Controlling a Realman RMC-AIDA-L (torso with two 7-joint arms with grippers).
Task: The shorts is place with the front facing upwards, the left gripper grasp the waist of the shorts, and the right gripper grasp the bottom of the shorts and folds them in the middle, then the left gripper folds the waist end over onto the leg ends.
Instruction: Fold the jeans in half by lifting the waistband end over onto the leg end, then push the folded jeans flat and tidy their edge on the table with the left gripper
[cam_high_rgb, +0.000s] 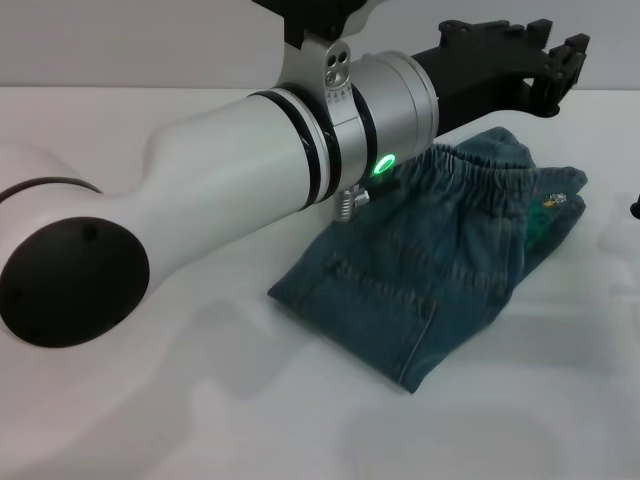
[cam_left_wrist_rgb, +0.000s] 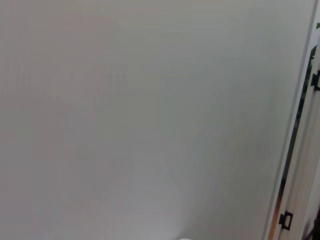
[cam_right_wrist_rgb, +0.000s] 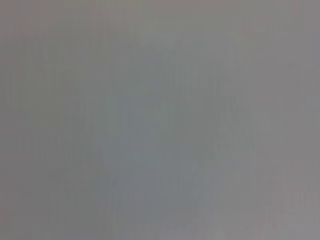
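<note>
Left pincer (cam_high_rgb: 560, 62) hovers empty, jaws apart, above the folded shorts (cam_high_rgb: 430, 270) — soft, floppy denim, so I'd pinch the gathered waist (cam_high_rgb: 470, 180).

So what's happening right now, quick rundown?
Left gripper raised beyond the shorts, holding nothing. Blue faded-denim shorts folded on white table. Right gripper barely visible at edge. Nothing blocking.
</note>
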